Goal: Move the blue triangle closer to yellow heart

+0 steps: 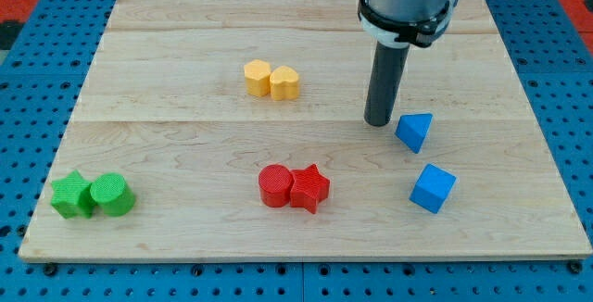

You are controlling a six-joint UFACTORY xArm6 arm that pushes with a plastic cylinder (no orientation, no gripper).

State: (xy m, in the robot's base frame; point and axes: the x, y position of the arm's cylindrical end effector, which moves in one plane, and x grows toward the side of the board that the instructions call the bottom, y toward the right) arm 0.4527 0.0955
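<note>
The blue triangle (414, 132) lies on the wooden board at the view's right of centre. The yellow heart (285, 82) sits in the upper middle, touching a yellow hexagon (257, 77) on its left. My tip (378, 122) rests on the board just left of the blue triangle, a small gap apart from it. The yellow heart is well to the view's left of my tip and slightly higher.
A blue cube (433, 188) lies below the triangle. A red cylinder (275, 186) and a red star (309, 189) touch at the bottom middle. A green star-like block (72, 196) and a green cylinder (112, 195) sit at the bottom left. The board's edge (306, 253) runs along the bottom.
</note>
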